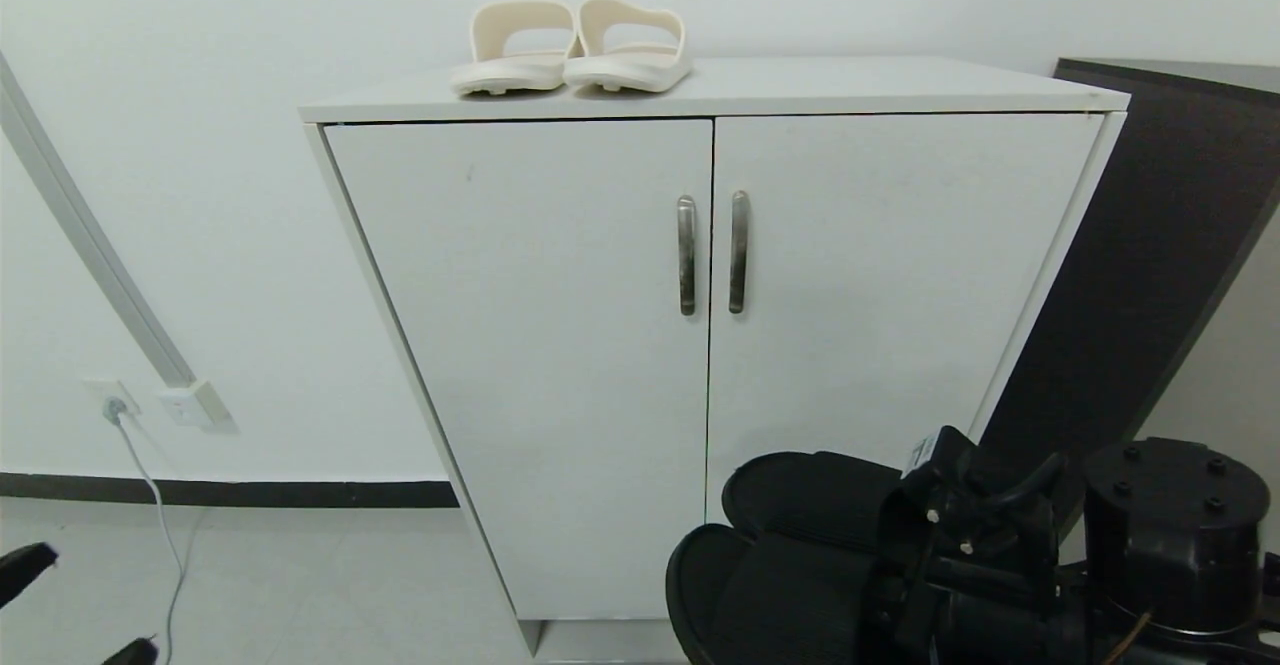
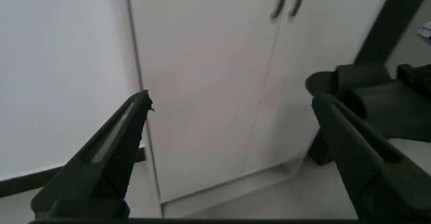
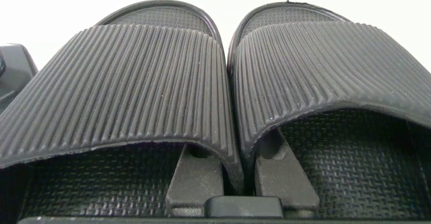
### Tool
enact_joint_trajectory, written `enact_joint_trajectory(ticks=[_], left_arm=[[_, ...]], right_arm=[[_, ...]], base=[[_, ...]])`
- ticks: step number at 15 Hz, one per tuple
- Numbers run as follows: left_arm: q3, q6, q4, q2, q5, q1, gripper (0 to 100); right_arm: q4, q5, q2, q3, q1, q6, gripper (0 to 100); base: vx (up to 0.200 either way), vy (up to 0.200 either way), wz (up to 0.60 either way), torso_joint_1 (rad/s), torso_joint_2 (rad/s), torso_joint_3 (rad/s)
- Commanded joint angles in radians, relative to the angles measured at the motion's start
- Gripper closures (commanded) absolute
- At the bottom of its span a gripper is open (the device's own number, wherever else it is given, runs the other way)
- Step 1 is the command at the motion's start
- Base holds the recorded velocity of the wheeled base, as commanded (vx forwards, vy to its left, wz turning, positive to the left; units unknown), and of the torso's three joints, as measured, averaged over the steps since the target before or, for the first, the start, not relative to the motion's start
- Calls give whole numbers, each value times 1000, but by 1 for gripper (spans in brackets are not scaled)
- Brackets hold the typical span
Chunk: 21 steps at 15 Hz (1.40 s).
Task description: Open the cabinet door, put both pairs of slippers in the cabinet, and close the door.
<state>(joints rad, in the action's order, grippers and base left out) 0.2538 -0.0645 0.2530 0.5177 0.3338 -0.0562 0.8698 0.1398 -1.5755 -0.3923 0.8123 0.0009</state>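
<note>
Right gripper: jaws closed under the straps of the black slippers, pinching the two inner strap walls together so the pair hangs as one unit. The pair is held low in front of the cabinet, before the foot of its right door.

Left gripper: jaws wide apart, nothing between them. It is low and off the cabinet's left front corner, facing the doors.

Both cabinet doors are shut, and the left door handle and right door handle stand side by side at the centre seam. The white slippers sit as a pair on the cabinet's top, toward its left rear.

Assessment: the opening step is in hand and not yet done — nothing is stowed. The free left arm looks best placed for the next move: rise to a handle, close on the bar, and pull along the hinge arc. The loaded right arm hangs close before the right door and would need to stay clear of its swing.
</note>
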Motion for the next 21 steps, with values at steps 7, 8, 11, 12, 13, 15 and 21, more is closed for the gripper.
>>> enact_joint_trajectory(ticks=[7,8,11,12,13,15,21], left_arm=[[199,-12,377,614,79,-238,0],[225,-12,377,631,76,-297,0],[335,-15,376,714,76,-416,0],[371,-17,376,748,76,-450,0],[407,-25,374,780,76,-476,0],[486,-66,371,835,76,-524,0],[720,-78,279,1010,77,-656,0]], right_arm=[[2,0,-27,3,8,1,100],[5,0,-32,3,8,1,100],[11,-2,-32,6,8,2,100],[9,0,-34,12,10,4,100],[11,1,-43,20,11,4,100],[26,0,-58,21,16,2,100],[49,0,-69,40,27,1,100]], base=[[0,0,0,0,0,0],[0,0,0,0,0,0],[0,0,0,0,0,0],[0,0,0,0,0,0],[0,0,0,0,0,0],[0,0,0,0,0,0],[0,0,0,0,0,0]])
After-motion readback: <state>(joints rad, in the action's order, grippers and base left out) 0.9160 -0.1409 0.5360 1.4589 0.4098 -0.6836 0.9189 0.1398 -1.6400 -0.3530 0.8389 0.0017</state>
